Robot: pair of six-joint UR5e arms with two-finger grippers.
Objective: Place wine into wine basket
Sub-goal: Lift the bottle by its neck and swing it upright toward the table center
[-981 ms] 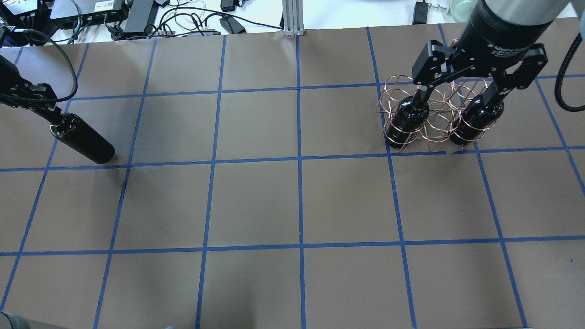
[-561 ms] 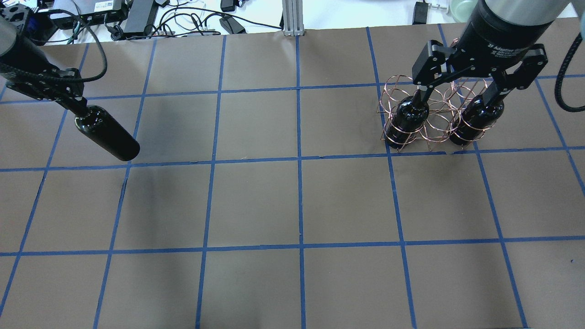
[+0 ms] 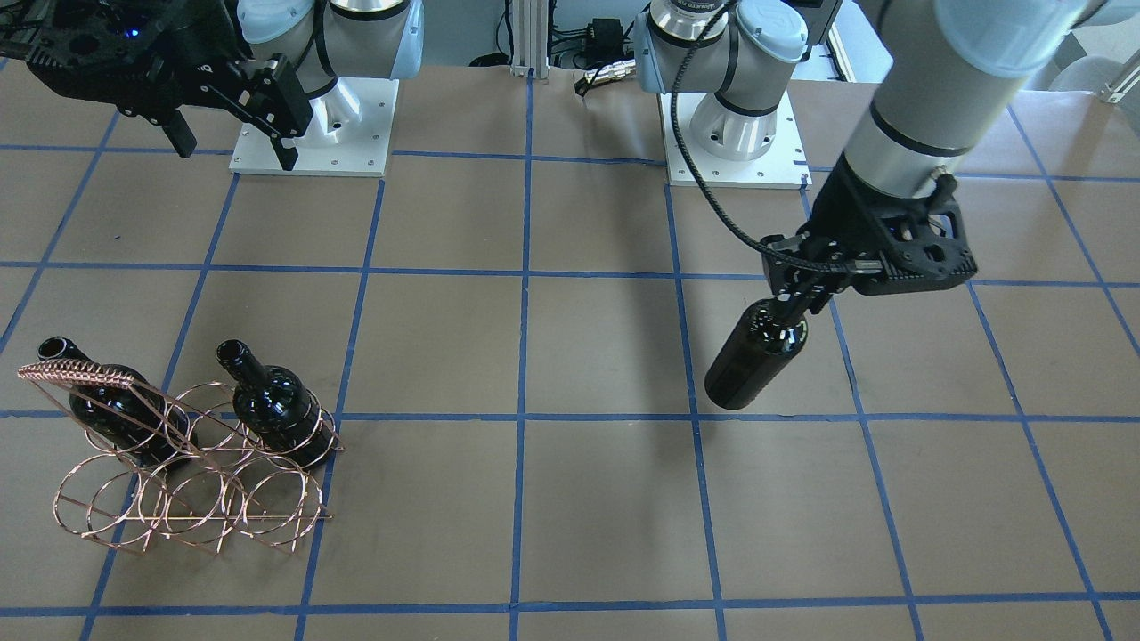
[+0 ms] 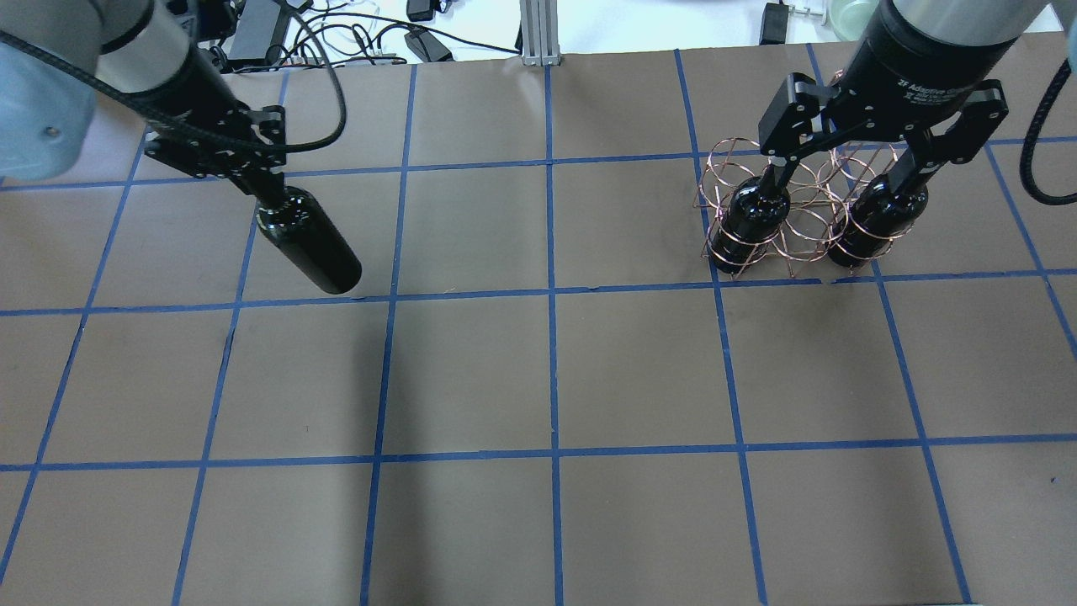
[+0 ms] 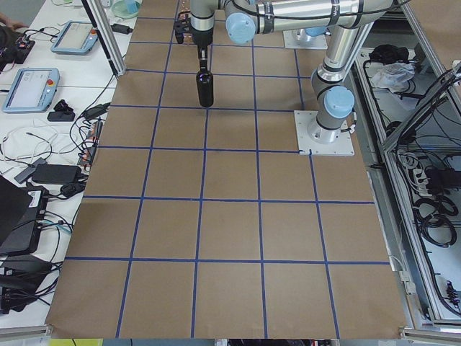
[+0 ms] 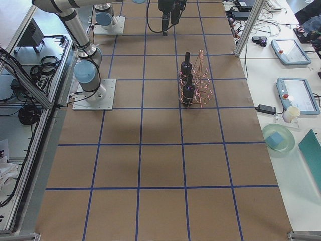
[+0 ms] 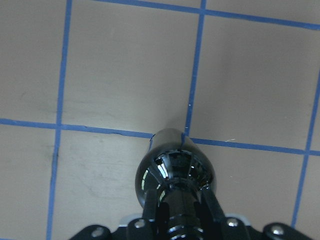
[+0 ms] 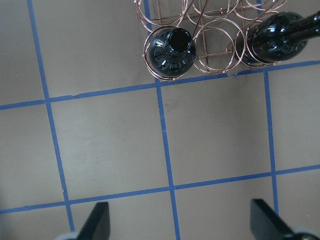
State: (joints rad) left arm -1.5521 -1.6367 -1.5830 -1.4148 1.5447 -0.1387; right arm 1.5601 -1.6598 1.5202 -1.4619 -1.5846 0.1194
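- While the left gripper [image 4: 271, 200] clamps the wine bottle [image 4: 311, 244] by its neck, aloft and well apart from the wine basket [image 3: 78, 373], carry it across steadily.
- Aim for a free ring, minding the right gripper [image 4: 841, 178], jaws spread, above the racked bottles [image 4: 749, 223].

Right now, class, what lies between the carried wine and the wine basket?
Only bare, tape-gridded table separates the wine and the wine basket, per the overhead view.

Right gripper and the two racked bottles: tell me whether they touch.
Apart. The front-facing view shows the right gripper open and hanging well away from the racked bottles in the wine basket, with a wide gap between them.
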